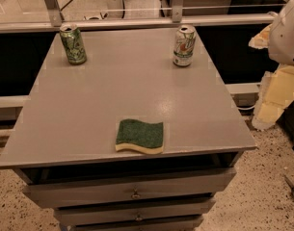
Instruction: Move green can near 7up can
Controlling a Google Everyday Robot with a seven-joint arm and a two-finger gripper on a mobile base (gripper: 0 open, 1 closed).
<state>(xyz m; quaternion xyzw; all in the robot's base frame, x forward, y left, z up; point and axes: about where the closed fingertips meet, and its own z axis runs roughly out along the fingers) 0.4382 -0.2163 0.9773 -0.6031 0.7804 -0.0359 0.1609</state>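
Note:
The green can [73,44] stands upright at the far left corner of the grey table [137,100]; it is green all over with a pale scribbled pattern and a silver top. The 7up can [184,45] stands upright near the far right corner; it is mostly white with green lettering and a red spot. The two cans are far apart, nearly a table's width. My gripper is in view. It shows with a white rounded part of my arm [287,32] at the right edge, off the table and level with the 7up can.
A green-topped yellow sponge [140,136] lies flat near the table's front edge. Drawers [132,192] sit under the tabletop, the top one slightly open. A rail and glass wall [137,22] run behind the table. My gripper's yellowish fingers are right of the table.

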